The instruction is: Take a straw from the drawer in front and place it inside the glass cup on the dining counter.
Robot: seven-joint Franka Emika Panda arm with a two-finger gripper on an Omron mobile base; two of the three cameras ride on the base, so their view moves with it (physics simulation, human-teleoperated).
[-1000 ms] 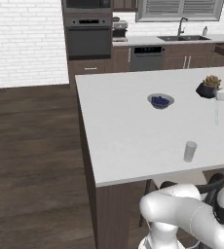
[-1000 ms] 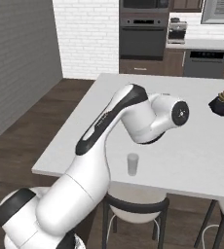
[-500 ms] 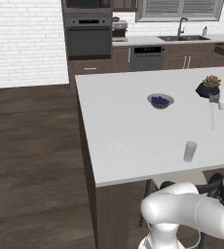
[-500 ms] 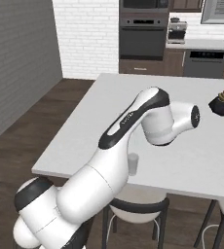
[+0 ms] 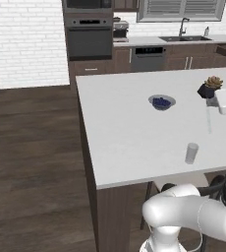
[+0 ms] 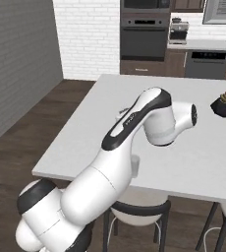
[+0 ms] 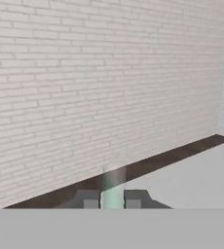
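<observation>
My gripper (image 7: pixel 112 199) is shut on the straw (image 7: pixel 113 185), a pale stick rising between the two dark fingertips (image 7: pixel 87 198). In the left base view the white hand of the gripper (image 5: pixel 214 102) hovers over the right side of the dining counter (image 5: pixel 134 128), and the straw (image 5: pixel 208 119) hangs down from it as a faint thin line. The glass cup (image 5: pixel 191 153) stands upright near the counter's front edge, lower and a little left of the straw. In the right base view the cup (image 6: pixel 134 165) peeks out from behind my arm. The drawer is in the back counter, at the far right of the left base view.
A shallow bowl with blue contents (image 5: pixel 161 102) sits mid-counter. A potted plant (image 5: pixel 211 87) stands just behind the hand. Stools (image 6: pixel 134 211) are tucked under the front edge. The back wall holds an oven (image 5: pixel 89 39) and a sink counter (image 5: pixel 183 39).
The hand has carried the straw a little leftward over the counter, closer to the glass cup. My arm's elbow has swung right in the right base view. The cup has not moved.
</observation>
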